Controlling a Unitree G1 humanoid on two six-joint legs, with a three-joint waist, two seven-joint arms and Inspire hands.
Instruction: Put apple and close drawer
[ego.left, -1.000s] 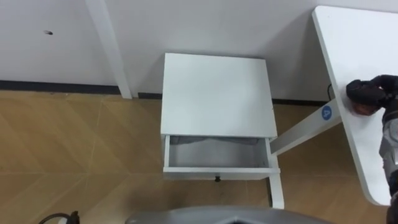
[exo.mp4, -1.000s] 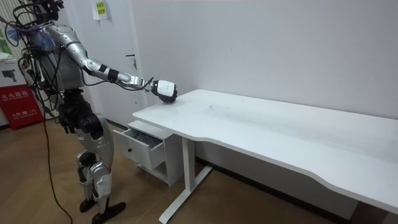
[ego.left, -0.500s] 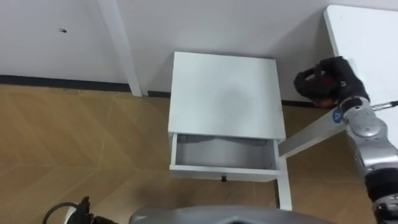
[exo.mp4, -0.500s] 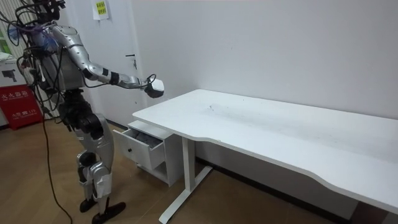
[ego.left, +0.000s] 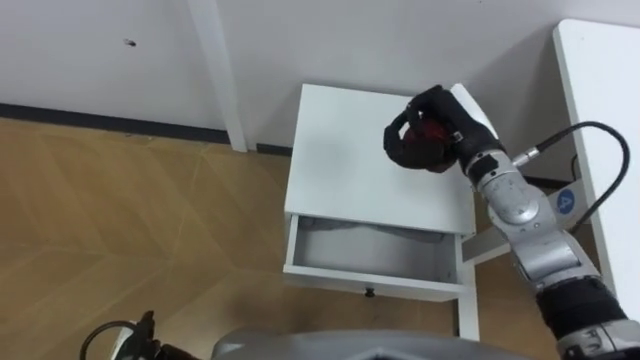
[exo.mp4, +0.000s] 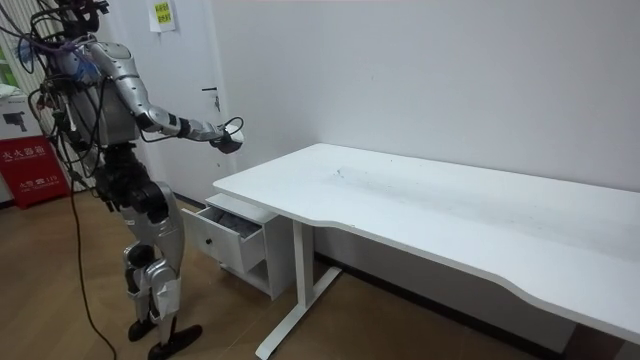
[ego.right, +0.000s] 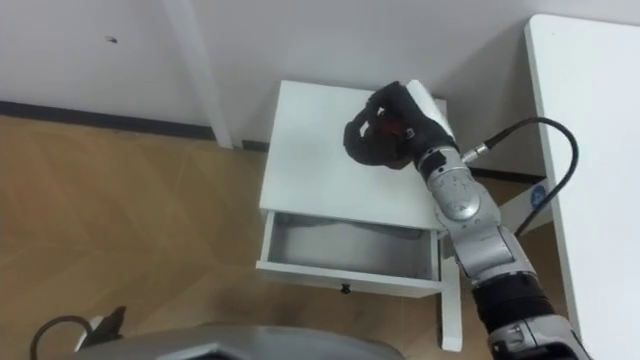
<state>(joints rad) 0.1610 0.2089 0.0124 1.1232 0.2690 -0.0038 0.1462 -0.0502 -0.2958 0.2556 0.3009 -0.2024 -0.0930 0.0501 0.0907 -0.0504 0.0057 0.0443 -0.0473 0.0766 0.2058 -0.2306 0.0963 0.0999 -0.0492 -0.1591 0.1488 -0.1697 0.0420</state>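
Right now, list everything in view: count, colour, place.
apple: 1, red, in the right hand, over the cabinet top
cabinet: 1, white, against the wall, left of the desk
drawer: 1, white front, grey inside, open, in the cabinet
desk: 1, white, on the robot's right
wall post: 1, white, left of the cabinet
red case: 1, red, room view's left edge
sign: 1, yellow, on the door, right of the robot's head
right hand: 1, black, curled round the apple
left hand: 1, dark, eye view's lower left
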